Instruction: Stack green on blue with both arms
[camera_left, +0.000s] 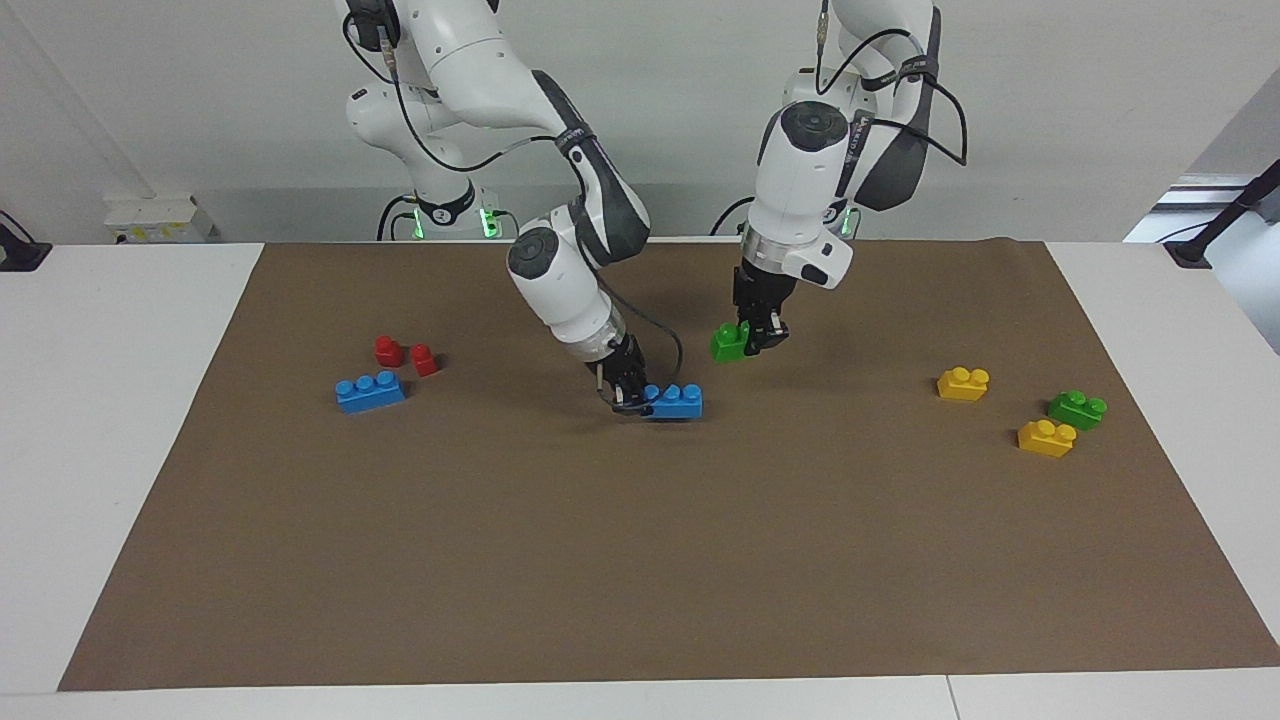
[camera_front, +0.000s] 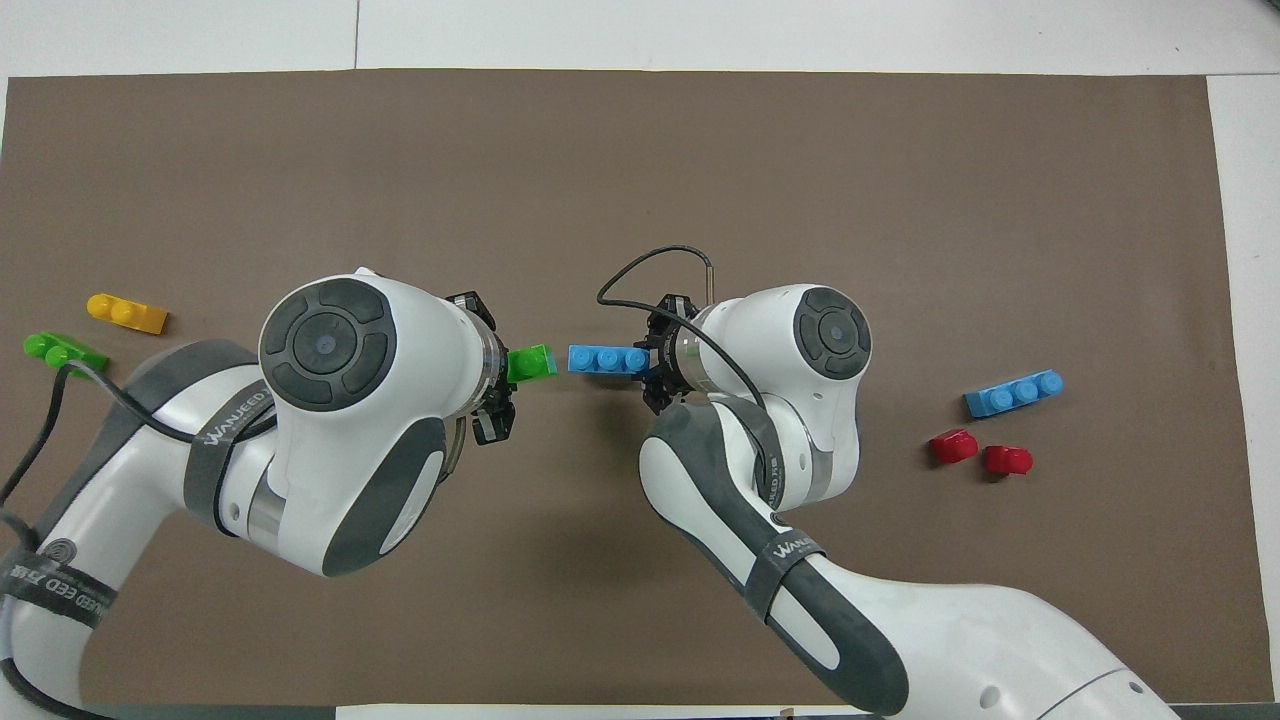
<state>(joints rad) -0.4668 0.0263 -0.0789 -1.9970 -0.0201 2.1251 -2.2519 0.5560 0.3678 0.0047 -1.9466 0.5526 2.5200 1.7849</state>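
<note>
**Two bricks held, gap left to close**

A brown mat covers the white bench (camera_left: 130, 420) under a plain pale wall. Near the mat's middle, the right gripper (camera_left: 632, 392) has its jaws closed on one end of the blue brick (camera_left: 677, 401), which sits low, at or just above the mat, studs up. The left gripper (camera_left: 762, 335) holds the green brick (camera_left: 729, 342) in closed jaws, raised above the mat. From overhead the two bricks lie end to end on one line, parallel to the bench's long edges, with a small gap between. In my judgement, green must travel along that axis toward blue, then descend onto its free studs.
</note>
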